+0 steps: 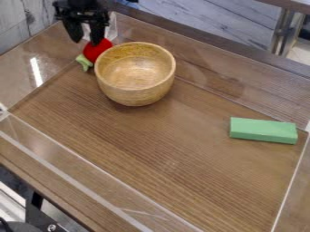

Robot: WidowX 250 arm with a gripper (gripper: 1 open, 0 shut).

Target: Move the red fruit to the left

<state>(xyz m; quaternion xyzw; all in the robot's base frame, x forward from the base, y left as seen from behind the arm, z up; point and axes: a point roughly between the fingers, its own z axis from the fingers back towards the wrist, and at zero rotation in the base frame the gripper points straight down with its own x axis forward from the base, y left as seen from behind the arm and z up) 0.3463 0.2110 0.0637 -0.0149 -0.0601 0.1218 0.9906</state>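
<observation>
My gripper hangs at the far left corner of the worktop, pointing straight down, its two dark fingers parted and closed on nothing. The red fruit lies on the wood just below and a little to the right of the fingertips, with its light green leafy end pointing toward the near left. I cannot tell from this view whether a fingertip touches the fruit's top; the fingers do not enclose it. On its right side the fruit sits against, or just beside, the rim of the wooden bowl. The green block lies well apart, at the right of the worktop.

I judge the fruit to be set down at the left of the bowl, so the step in hand is the release and the clearing away. To do it well I should keep the fingers spread wide enough that neither one drags on the round body, and lift straight up rather than sideways, since a small round toy like this will roll at a light nudge. The bowl rim so close by is the thing to watch: a sideways brush could knock the fruit along it or shift the bowl. The clear wall at the left edge leaves little room on that side, so up is the safe way out. If the fruit should lie further left still, I would need to regrasp it across its middle, clear of the stem.
</observation>
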